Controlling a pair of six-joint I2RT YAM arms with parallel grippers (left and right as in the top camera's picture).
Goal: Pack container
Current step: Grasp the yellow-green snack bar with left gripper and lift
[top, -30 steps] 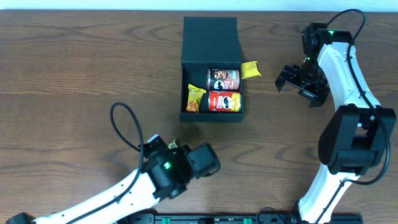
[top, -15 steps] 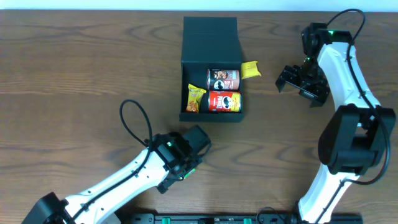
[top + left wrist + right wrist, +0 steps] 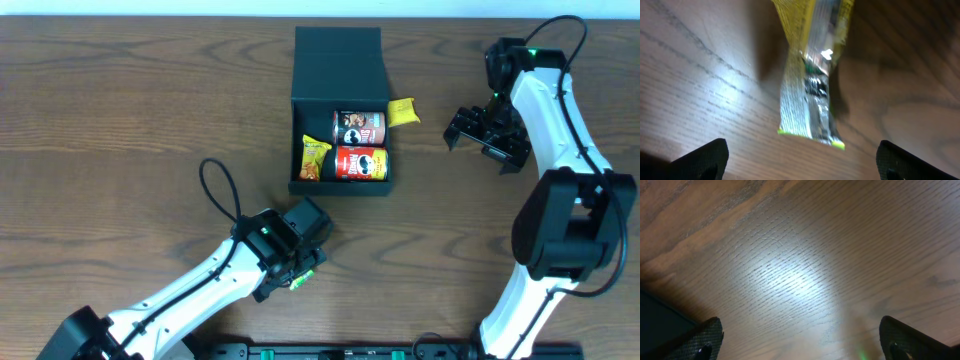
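The container [image 3: 338, 70], a dark teal box with its lid flap laid back, holds two red chip cans [image 3: 359, 146] and a yellow snack packet [image 3: 314, 158]. Another yellow packet [image 3: 402, 112] lies against its right side. My left gripper [image 3: 299, 248] is open and low over the table in front of the box. In the left wrist view a yellow and silver packet [image 3: 810, 85] lies flat just ahead of the open fingers [image 3: 800, 162]. My right gripper [image 3: 485, 135] is open and empty over bare wood to the right of the box, and its fingers [image 3: 802, 340] frame only table.
The dark edge of the box [image 3: 657, 322] shows at the lower left of the right wrist view. A black cable [image 3: 218, 190] loops up from the left arm. The table's far edge runs along the top of the overhead view.
My left gripper has swung from pointing right to pointing up and right, nearer the box, and now sits over the packet. The right arm has not moved.
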